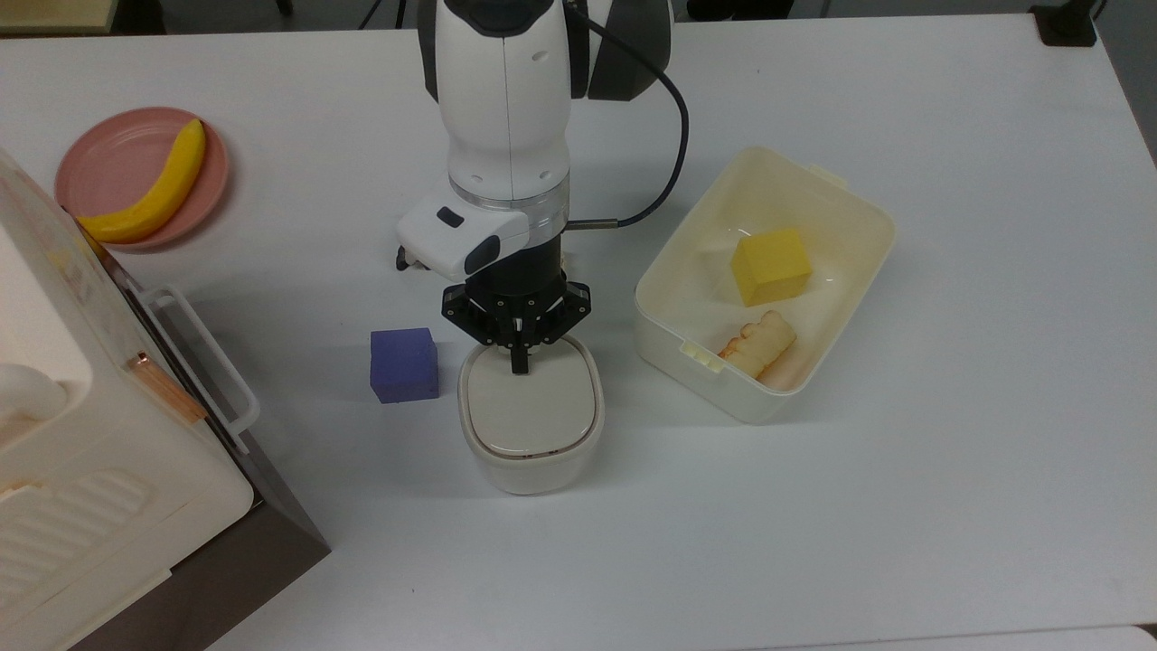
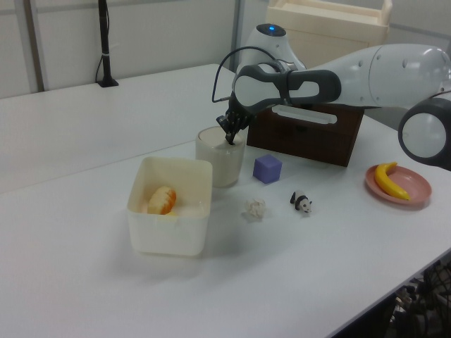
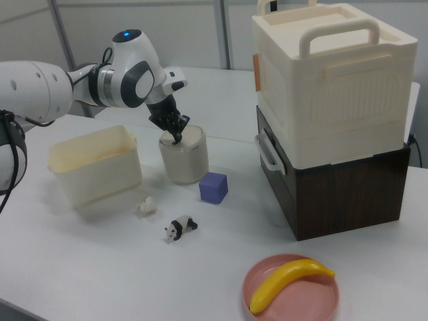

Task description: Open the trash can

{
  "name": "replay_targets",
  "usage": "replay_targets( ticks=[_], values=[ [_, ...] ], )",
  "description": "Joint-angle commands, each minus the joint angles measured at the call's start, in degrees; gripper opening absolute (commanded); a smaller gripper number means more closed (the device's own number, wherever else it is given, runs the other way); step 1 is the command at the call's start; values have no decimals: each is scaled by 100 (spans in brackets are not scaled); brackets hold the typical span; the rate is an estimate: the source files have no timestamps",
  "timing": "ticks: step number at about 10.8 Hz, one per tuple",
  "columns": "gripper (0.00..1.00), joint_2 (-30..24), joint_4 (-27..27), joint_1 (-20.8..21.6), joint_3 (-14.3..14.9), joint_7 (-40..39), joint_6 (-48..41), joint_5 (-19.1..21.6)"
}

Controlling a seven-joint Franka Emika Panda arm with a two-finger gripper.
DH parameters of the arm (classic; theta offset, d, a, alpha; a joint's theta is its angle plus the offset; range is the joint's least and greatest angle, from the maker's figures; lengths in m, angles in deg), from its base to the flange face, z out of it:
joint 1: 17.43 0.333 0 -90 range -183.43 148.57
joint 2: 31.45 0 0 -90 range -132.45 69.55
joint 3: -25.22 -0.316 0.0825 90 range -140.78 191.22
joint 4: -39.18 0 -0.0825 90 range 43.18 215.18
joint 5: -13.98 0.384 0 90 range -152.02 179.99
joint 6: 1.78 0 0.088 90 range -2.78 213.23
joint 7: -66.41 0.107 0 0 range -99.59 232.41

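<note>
**Tool tip on the lid, right where the button should be**

The trash can stands on the white table, just beside the purple block and near the big cream tub. Its flat lid is down. The tool slants down at the lid's far edge, and its two fingers are pressed together into one thin tip. It holds nothing.

What could go wrong? The tip is thin. If it lands beside the button and not on it, the lid will likely stay down. If it pushes at a slant, it may slide off the smooth lid. The can looks light, so a hard push near its edge might tip it or shove it into the purple block. If the lid pops up, it could bump the tool above it.

Some things are hard to see. The tool covers the button in the top view. In the left view and the right view it is not plain if the tip is touching the lid or just above it. The inside of the can is hidden.
</note>
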Motion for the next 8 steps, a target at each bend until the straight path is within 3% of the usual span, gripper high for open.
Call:
replay_targets(
  ticks=[1, 3, 5, 6, 8],
  values=[
    [0, -613, 14, 129, 144, 92, -386, 69],
    [0, -1177, 119, 94, 153, 58, -1115, 113],
    [1, -1870, 601, -11, 153, -21, -1695, 113],
    [19, -2135, 716, -38, 153, -152, -2107, 113],
    [74, -2356, 726, -47, 162, -276, -2978, 113]
  ],
)
